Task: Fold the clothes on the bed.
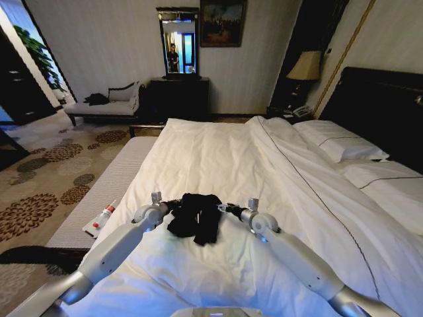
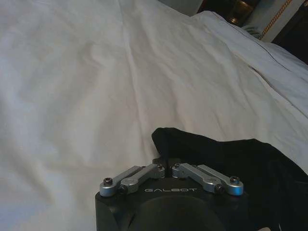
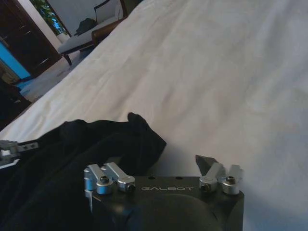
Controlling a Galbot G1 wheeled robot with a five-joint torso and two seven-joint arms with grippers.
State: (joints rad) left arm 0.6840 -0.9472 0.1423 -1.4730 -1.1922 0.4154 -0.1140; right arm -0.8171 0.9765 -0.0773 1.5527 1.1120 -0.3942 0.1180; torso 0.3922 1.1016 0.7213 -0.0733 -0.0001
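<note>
The left gripper [image 2: 166,166] is seen low down, with "GALBOT" printed on its black housing, and its jaws are drawn together on an edge of the black T-shirt [image 2: 231,163]. The silver linkage bars are folded in toward the middle, so the fingertips themselves can't really be made out against the dark cloth. The shirt is bunched in a rumpled heap just beyond the gripper and off to one side. Most of the rest is taken up by the bed [image 2: 86,86], its white duvet creased in long soft folds. A bit of pillow [image 2: 284,62] is caught at the far edge.
</note>
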